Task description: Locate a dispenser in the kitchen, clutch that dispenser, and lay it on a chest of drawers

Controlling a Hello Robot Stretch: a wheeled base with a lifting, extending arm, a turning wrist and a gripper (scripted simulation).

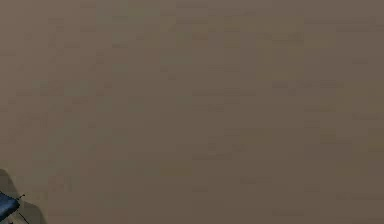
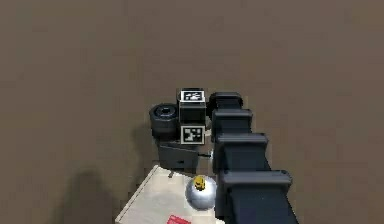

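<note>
A small object [image 2: 201, 191] sits on a flat board [image 2: 150, 200], just left of the arm [image 2: 245, 160].

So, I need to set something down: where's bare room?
The brown floor is bare across the arm side view's left and top, beyond the dark gripper. The bottom is crowded: a pale flat slab carries a silver round thing with a yellow top and a small red item, right beside the dark square arm.

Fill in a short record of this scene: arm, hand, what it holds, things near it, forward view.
arm: dark bar from the arm side view's bottom edge
hand: dark block with two white squares
holds: cannot tell
near hand: silver rounded thing, yellow top, on a pale surface
forward view: plain brown surface
</note>
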